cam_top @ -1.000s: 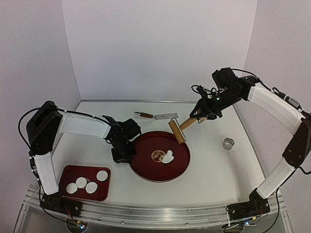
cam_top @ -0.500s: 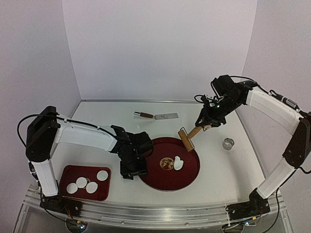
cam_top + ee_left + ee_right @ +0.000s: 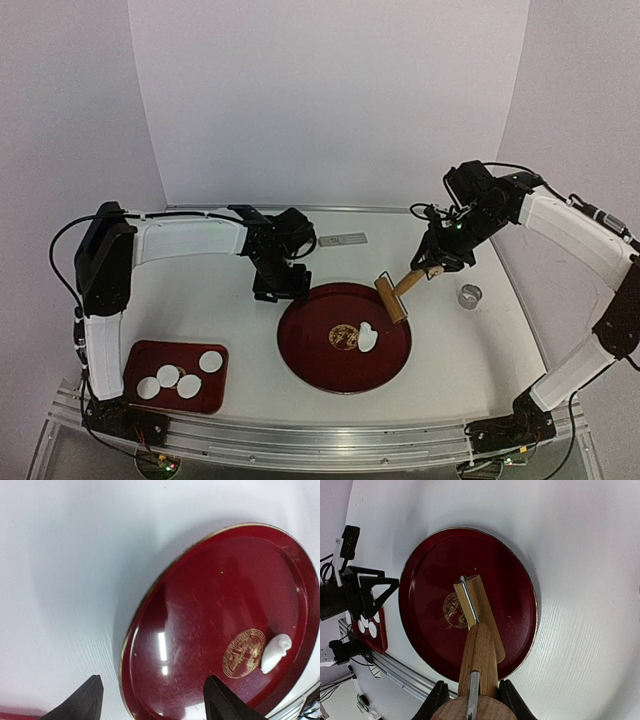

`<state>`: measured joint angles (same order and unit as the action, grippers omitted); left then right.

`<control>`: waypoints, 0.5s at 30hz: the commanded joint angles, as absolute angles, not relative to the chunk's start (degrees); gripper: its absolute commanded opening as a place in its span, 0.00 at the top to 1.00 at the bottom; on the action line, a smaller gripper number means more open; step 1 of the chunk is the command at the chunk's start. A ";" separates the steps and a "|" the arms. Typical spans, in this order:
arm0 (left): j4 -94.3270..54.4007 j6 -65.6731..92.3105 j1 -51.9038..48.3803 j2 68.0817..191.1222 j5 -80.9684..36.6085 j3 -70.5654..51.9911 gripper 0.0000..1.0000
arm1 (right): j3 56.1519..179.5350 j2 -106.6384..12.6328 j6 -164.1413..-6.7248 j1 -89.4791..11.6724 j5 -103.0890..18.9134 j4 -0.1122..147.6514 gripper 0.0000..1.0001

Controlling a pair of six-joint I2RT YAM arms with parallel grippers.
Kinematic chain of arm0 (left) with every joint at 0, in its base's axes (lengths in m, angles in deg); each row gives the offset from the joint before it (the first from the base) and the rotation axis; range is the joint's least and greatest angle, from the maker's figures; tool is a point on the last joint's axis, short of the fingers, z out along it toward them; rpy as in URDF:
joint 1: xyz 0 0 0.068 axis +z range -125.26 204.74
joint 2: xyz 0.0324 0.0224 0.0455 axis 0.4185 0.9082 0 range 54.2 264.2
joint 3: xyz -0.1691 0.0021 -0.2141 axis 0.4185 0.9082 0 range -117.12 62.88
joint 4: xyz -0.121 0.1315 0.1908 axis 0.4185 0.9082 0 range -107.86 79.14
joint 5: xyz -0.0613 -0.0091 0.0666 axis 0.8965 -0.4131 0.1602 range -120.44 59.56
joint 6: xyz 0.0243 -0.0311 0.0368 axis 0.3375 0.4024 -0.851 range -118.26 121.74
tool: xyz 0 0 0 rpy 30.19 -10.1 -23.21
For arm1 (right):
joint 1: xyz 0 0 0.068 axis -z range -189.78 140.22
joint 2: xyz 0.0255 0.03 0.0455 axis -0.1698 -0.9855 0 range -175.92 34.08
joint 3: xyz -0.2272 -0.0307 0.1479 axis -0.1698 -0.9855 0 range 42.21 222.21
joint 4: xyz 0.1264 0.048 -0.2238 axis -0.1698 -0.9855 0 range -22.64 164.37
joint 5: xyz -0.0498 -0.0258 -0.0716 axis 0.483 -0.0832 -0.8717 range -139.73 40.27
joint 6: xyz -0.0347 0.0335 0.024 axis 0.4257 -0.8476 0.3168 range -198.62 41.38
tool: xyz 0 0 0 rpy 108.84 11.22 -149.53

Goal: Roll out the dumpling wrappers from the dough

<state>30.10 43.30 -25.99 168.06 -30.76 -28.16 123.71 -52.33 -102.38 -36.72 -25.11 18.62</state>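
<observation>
- The round red tray [image 3: 284, 340] lies on the white table [image 3: 470, 350]; its gilt rim is uncovered on the near side, with bare table next to it all round
- The left gripper [image 3: 280, 291] hangs just outside the round tray's far-left rim; its black fingertips [image 3: 89, 699] are spread wide with nothing between them, and in the left wrist view the rim runs under the gap
- The right gripper [image 3: 431, 268] sits beyond the round tray's far-right rim, pinching the wooden handle of the rolling pin [image 3: 392, 298]; the roller slants down across that rim, and I cannot tell whether it touches
- The ragged dough piece [image 3: 367, 337] lies inside the round tray, right of centre, just beside the gold emblem [image 3: 343, 336] and clear of the rim
- Four dumpling wrappers [image 3: 189, 386] lie in a small rectangular tray [image 3: 140, 358], well to the near left of the round tray; a strip of bare table separates the two trays
- A metal ring [image 3: 469, 295] stands to the right of the round tray, apart from its rim
- A scraper [image 3: 345, 239] lies beyond the round tray's far rim, partly hidden by the left arm
</observation>
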 commanded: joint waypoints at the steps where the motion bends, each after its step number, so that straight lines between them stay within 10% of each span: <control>1: 31.09 32.39 -24.65 174.45 -32.85 -34.19 0.35 | 123.57 -49.76 -105.03 -36.79 -25.37 19.15 1.00; 15: 27.80 37.64 -25.47 175.78 -38.17 -29.12 0.97 | 121.08 -49.28 -109.79 -36.78 -24.17 19.16 1.00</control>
